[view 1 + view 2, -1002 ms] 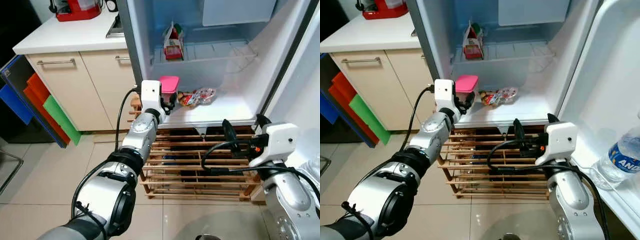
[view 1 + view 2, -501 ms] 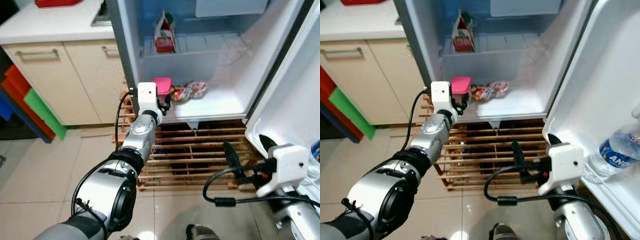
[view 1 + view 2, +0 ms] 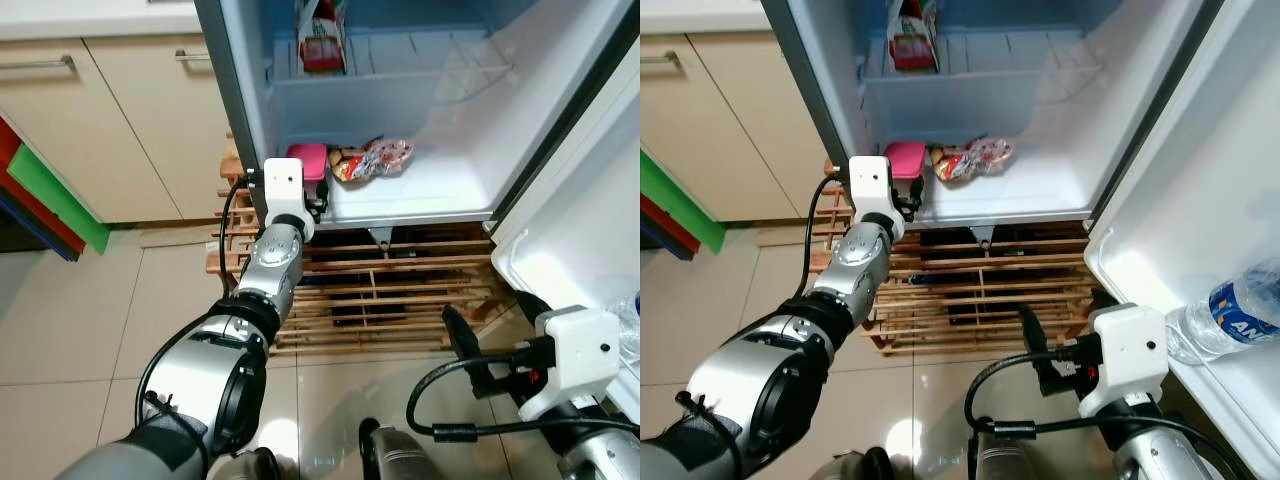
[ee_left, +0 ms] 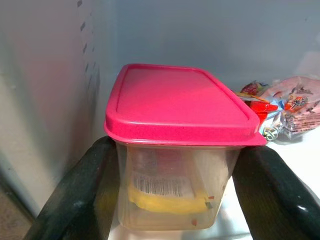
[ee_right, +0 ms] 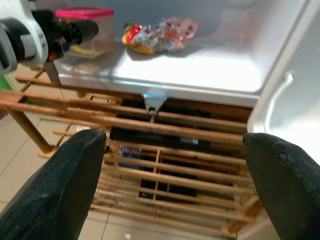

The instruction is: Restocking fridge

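Left eye view: the fridge [image 3: 470,120] stands open across the upper half of the frame. The left gripper [image 3: 315,200] reaches from the centre of the frame onto the left end of the bottom shelf [image 3: 430,190]. A container [image 3: 308,160] with a pink lid sits at that end, just behind the gripper. A snack bag [image 3: 372,160] lies on the shelf to its right. A carton [image 3: 320,40] stands on the upper shelf at top centre. A wooden rack [image 3: 400,290] sits below the fridge on the tiled floor [image 3: 80,330]. Cabinets [image 3: 120,120] occupy the upper left.

Right eye view: the right gripper [image 3: 1035,350] hangs low at lower centre-right, in front of the wooden rack and clear of the shelf. A water bottle [image 3: 1230,315] lies in the door shelf at the right edge.

Left wrist view: the container fills the centre. One black finger [image 4: 82,195] presses each side of its clear body, lower left and lower right, so the gripper is clamped on it. The snack bag shows at the right edge, just beside the lid.

Right wrist view: the two fingers [image 5: 60,185] sit wide apart at lower left and lower right, with nothing between them. The rack spans the centre; the container and left gripper appear at upper left.
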You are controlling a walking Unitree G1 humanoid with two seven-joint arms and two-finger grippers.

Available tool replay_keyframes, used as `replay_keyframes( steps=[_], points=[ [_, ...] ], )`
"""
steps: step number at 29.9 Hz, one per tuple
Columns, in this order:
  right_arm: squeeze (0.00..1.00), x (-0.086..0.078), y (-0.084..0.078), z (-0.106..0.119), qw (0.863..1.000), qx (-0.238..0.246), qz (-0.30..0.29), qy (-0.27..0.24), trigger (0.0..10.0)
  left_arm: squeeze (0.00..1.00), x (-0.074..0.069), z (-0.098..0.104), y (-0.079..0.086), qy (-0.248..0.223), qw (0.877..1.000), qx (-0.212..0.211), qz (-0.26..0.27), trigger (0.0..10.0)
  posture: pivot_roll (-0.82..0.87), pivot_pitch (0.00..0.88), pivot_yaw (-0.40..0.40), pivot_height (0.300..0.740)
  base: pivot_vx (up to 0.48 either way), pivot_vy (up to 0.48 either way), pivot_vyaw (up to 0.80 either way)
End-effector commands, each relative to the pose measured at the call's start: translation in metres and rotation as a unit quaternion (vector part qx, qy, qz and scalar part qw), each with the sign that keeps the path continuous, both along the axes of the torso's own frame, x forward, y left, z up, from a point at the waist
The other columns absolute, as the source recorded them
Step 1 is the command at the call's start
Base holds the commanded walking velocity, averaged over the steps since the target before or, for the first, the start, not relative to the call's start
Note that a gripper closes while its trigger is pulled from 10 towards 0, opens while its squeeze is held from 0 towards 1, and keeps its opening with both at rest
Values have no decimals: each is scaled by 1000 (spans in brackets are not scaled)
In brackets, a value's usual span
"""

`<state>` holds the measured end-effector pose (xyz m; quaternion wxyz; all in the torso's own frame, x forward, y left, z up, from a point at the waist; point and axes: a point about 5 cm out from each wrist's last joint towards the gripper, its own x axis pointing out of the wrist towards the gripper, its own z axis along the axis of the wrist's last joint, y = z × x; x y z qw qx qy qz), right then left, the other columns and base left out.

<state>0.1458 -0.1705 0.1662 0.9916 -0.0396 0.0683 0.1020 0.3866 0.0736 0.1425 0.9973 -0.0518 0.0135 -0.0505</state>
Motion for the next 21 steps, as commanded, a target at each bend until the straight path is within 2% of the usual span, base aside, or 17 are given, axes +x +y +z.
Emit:
replay_keyframes(
  steps=[1, 2, 3, 4, 5, 10, 21],
  points=[
    [0, -3, 0, 3, 1000, -3, 1, 1, 10000, 1000, 3, 6, 4, -3, 1000, 4, 12, 0, -418, 240, 41, 740, 0, 0, 0],
    [0, -3, 0, 3, 1000, -3, 2, 1, 10000, 1000, 3, 6, 2, -4, 1000, 5, 9, 0, -418, 240, 41, 740, 0, 0, 0],
    [0, -4, 0, 3, 1000, -2, 2, 2, 10000, 1000, 3, 6, -2, -4, 1000, 2, -5, 1451, -418, 240, 41, 740, 0, 0, 0],
    [0, -4, 0, 3, 1000, -2, 2, 3, 10000, 1000, 2, 6, -5, -4, 1000, -1, -15, 1451, -418, 240, 41, 740, 0, 0, 0],
    [0, -4, 1, 2, 1000, -1, 3, 5, 10000, 1000, 2, 5, -5, -3, 1000, 1, -13, 10000, -418, 240, 41, 740, 0, 0, 0],
    [0, -4, 1, 2, 1000, 1, 4, 7, 10000, 1000, 2, 5, -5, -1, 1000, 3, -9, 10000, -405, 237, 42, 740, 0, 0, 0],
    [0, 2, 1, -3, 1000, 2, 6, 11, 10000, 1000, 11, 40, -8, -64, 998, 19, -3, 10000, -388, 218, 50, 740, 0, 0, 0]
  ],
)
